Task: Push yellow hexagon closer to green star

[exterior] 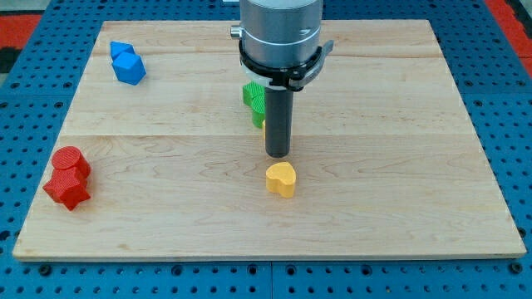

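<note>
My tip (277,155) rests on the wooden board (399,166) near its middle. Just left of the rod, partly hidden behind it, are two green blocks: one (252,93) higher up and a ridged one (258,110) below it that may be the star. A thin yellow sliver (262,126) shows under them at the rod's left edge; its shape cannot be made out. A yellow heart-shaped block (281,178) lies just below my tip, a small gap apart.
Two blue blocks (128,63) sit together at the view's top left. Two red blocks (68,176) sit together at the left edge, lower down. The arm's grey body (279,33) covers the top centre of the board.
</note>
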Controlling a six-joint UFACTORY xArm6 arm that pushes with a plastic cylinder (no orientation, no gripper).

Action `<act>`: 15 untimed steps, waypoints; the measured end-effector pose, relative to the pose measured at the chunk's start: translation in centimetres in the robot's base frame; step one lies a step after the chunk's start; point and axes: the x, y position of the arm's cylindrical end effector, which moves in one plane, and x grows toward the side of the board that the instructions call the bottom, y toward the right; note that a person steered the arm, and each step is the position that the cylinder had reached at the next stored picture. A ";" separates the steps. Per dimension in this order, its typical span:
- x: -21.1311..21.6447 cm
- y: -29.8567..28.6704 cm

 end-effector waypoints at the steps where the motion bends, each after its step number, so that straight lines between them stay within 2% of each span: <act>1: 0.0 1.4; 2: 0.0 3.3; 4: -1.9 3.3; 7: -3.2 -3.3; 9: -0.2 -4.5; 11: -0.5 -11.7; 14: -2.6 -11.7; 15: -4.6 -11.6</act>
